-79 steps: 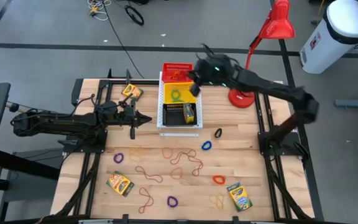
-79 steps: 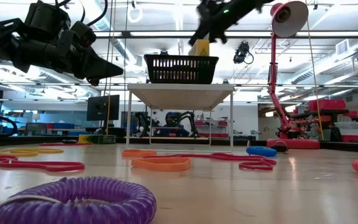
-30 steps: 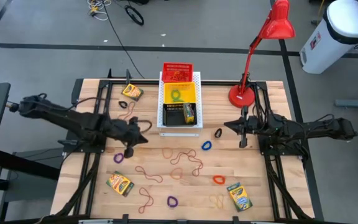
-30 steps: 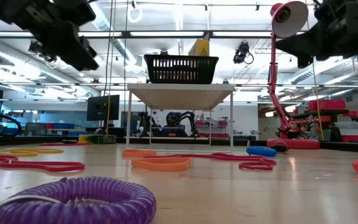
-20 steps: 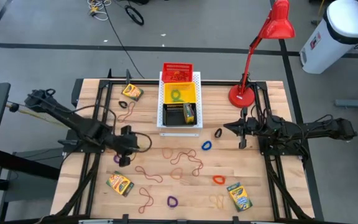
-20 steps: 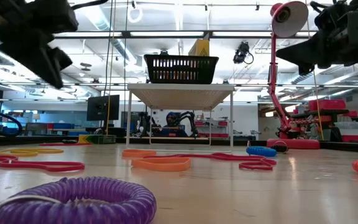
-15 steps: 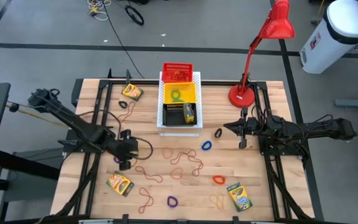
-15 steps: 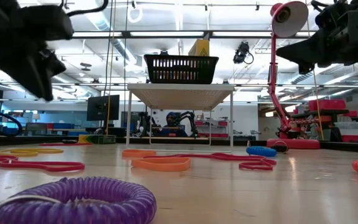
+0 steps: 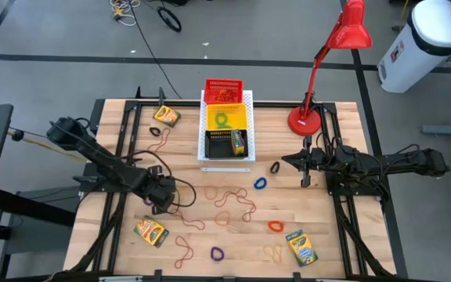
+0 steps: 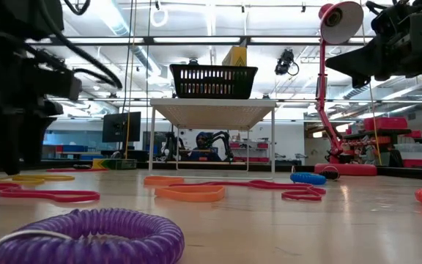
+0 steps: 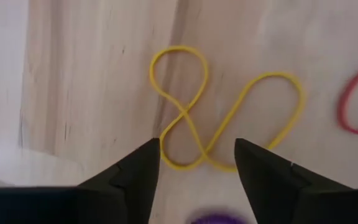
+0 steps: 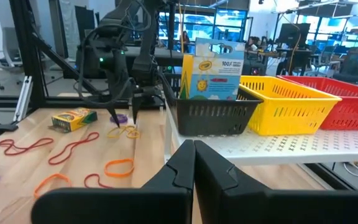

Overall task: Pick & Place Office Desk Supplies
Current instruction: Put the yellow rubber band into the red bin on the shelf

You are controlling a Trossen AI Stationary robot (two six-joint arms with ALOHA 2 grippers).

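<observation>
My left gripper [image 11: 197, 169] points down at the table's left part, open. Its fingers stand on either side of the near end of a yellow rubber band [image 11: 183, 114] that lies twisted into a figure-eight on the wood. The right wrist view shows this gripper [image 12: 127, 111] just above the band [image 12: 127, 132], with a purple loop [image 12: 118, 118] beside it. My right gripper [image 9: 303, 162] waits level at the table's right side, shut [image 12: 194, 158] and holding nothing. Reddish-brown rubber bands [image 9: 227, 200] lie mid-table. Crayon boxes [image 9: 151, 231] [image 9: 301, 247] [image 9: 165, 116] rest flat.
Red [image 9: 223, 88], yellow [image 9: 225, 117] and black [image 9: 225, 145] baskets stand on a white perforated board [image 9: 227, 163] at the far middle; the black one holds a crayon box [image 9: 237, 142]. A red lamp [image 9: 305, 121] stands far right. Blue [image 9: 260, 183], black [image 9: 275, 167], orange [image 9: 276, 226] and purple [image 9: 217, 254] loops lie scattered.
My left gripper has moved toward the table's near edge and down, tipped from slanting forward to pointing down at the yellow rubber band, and opened.
</observation>
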